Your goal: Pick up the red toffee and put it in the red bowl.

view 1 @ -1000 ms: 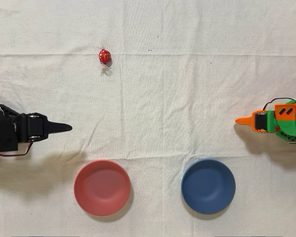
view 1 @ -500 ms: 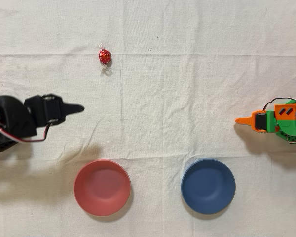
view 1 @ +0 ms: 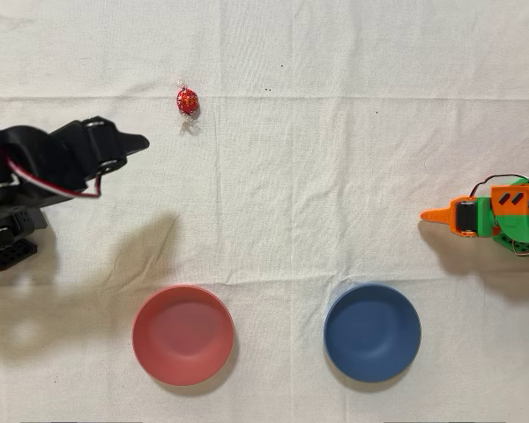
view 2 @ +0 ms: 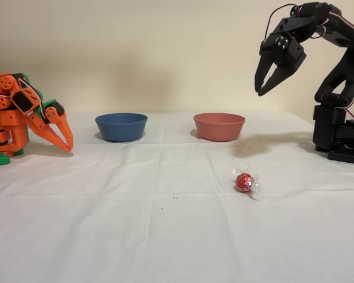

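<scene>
The red toffee (view 1: 186, 101) lies on the white cloth, in shiny red foil with clear twisted ends; in the fixed view the red toffee (view 2: 244, 182) sits in front of the bowls. The salmon-red bowl (view 1: 182, 335) is empty, and in the fixed view the red bowl (view 2: 219, 127) stands behind the toffee. My black gripper (view 1: 139, 141) points toward the toffee from the left in the overhead view, a short way off. In the fixed view my gripper (view 2: 261, 92) hangs high above the table, tips down, shut with nothing between the fingers.
A blue bowl (view 1: 372, 332) of the same size stands beside the red one, at the left as the blue bowl (view 2: 121, 127) in the fixed view. The idle orange arm (view 1: 489, 216) rests at the far side. The cloth has fold creases.
My black arm has risen and swung toward the top of the overhead view, bringing the gripper from level with the orange arm to just left of and below the toffee.
</scene>
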{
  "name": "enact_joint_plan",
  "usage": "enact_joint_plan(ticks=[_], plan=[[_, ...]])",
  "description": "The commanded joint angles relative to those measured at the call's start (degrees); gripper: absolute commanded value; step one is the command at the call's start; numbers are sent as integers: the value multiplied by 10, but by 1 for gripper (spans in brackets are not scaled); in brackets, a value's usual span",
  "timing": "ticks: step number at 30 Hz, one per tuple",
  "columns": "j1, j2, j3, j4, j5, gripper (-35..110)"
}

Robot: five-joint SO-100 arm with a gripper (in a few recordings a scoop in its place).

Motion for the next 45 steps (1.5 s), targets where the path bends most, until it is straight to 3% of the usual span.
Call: enact_joint_plan(ticks=[1,5,9,14,22,31,45], plan=[[-20,-14,-24,-22,20,0],[-32,-34,-20,-20,60,0],[-44,-75,-33,-16,9,0],[-61,-109,-33,-31,19,0],[-85,-156,-33,-81,-120,0],[-100,-212,-59,-101,-154,0],[-99,-250,-59,-144,-106,4]])
